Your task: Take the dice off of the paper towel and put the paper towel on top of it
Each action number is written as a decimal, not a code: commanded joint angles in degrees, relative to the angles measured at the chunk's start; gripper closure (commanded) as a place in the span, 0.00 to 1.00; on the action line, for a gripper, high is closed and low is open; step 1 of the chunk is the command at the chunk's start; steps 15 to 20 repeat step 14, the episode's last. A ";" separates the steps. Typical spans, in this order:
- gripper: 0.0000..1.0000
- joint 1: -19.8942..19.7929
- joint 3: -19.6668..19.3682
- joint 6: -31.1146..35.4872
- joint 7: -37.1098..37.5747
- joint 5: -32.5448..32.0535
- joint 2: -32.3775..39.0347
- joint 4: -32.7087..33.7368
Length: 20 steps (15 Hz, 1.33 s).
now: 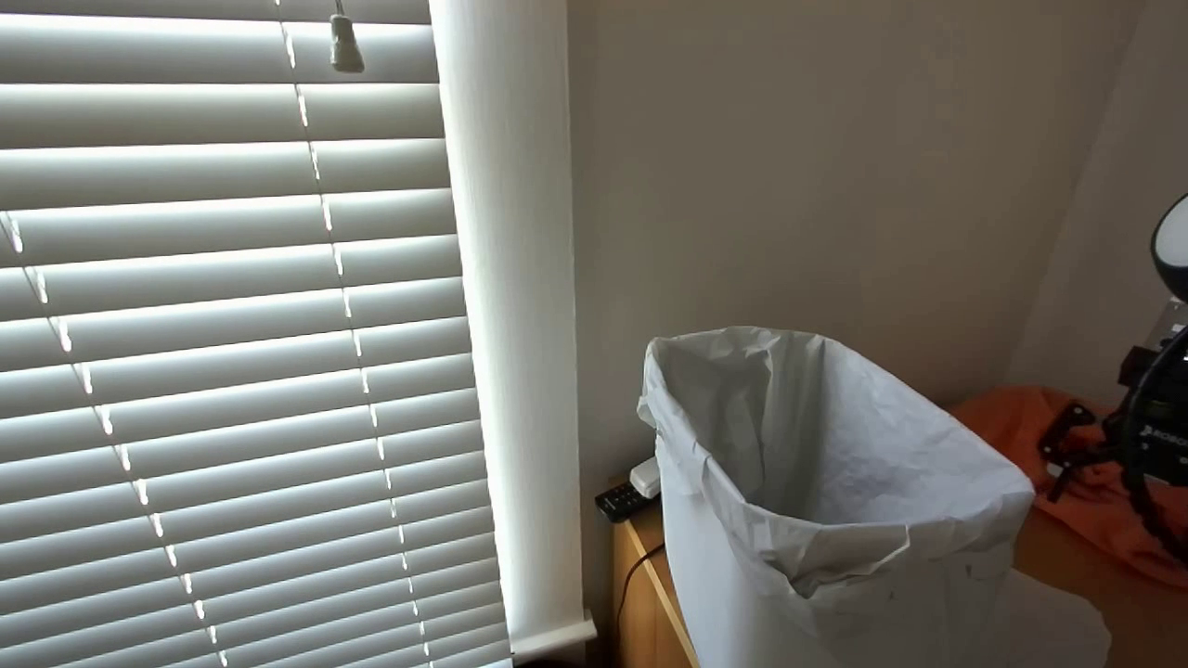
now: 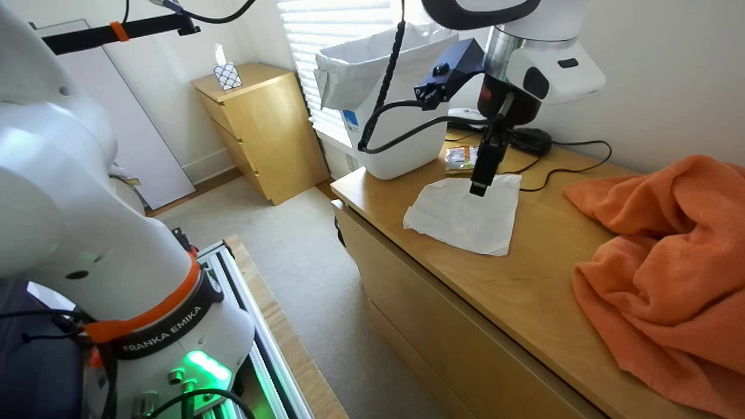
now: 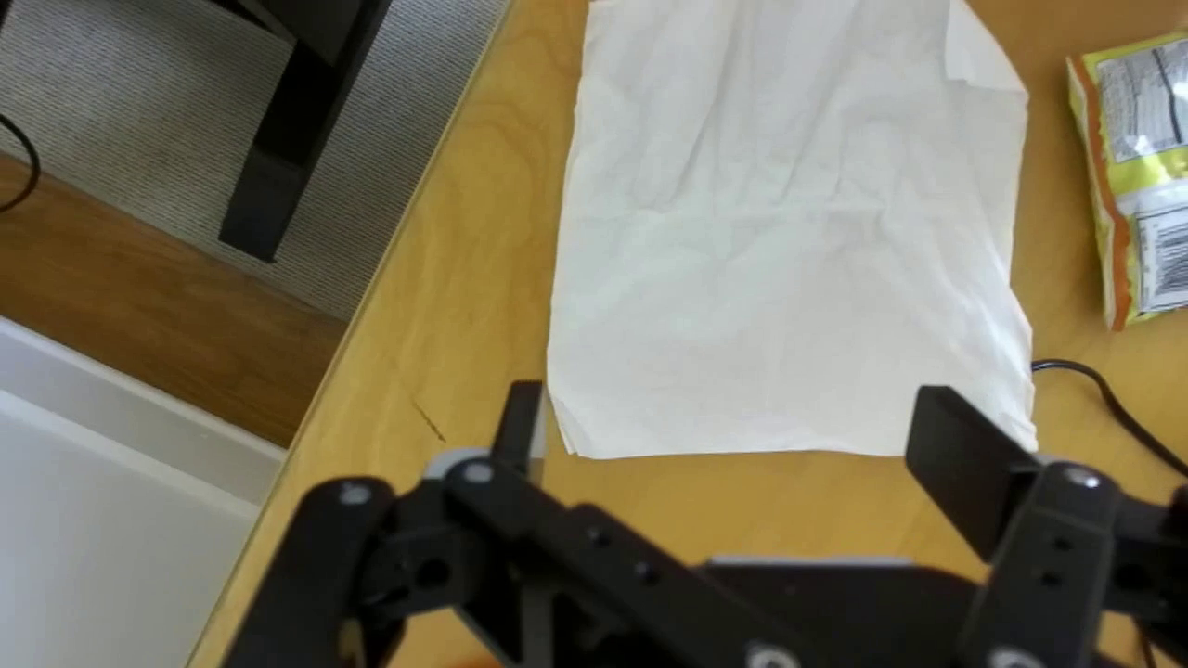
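Note:
The paper towel [image 2: 460,221] lies flat on the wooden dresser top in an exterior view. In the wrist view the paper towel [image 3: 789,241] is lightly creased, with one far corner folded over. In an exterior view a white sheet [image 1: 1058,622], seemingly the towel, is partly hidden behind the bin. No dice shows in any view. My gripper [image 3: 729,404] is open and empty, with its fingers spread wide over the towel's near edge in the wrist view. In one exterior view the gripper [image 2: 478,187] [image 1: 1058,452] hangs above the dresser, apart from its top.
A white lined bin [image 2: 396,139] [image 1: 835,594] stands on the dresser beside the towel. A snack packet [image 2: 461,158] [image 3: 1132,186] and a black cable [image 3: 1104,394] lie close by. A crumpled orange cloth [image 2: 669,279] lies opposite the bin. The dresser's edge [image 3: 408,213] drops to the floor.

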 commanded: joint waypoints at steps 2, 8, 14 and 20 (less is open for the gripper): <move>0.00 -2.51 -0.78 -7.44 -0.14 0.47 -6.97 -2.42; 0.00 -4.62 -1.16 -12.48 -0.70 0.37 -11.41 -3.26; 0.00 -4.67 -0.61 -11.64 -0.16 0.14 -9.96 -2.03; 0.00 -4.67 -0.61 -11.64 -0.16 0.14 -9.96 -2.03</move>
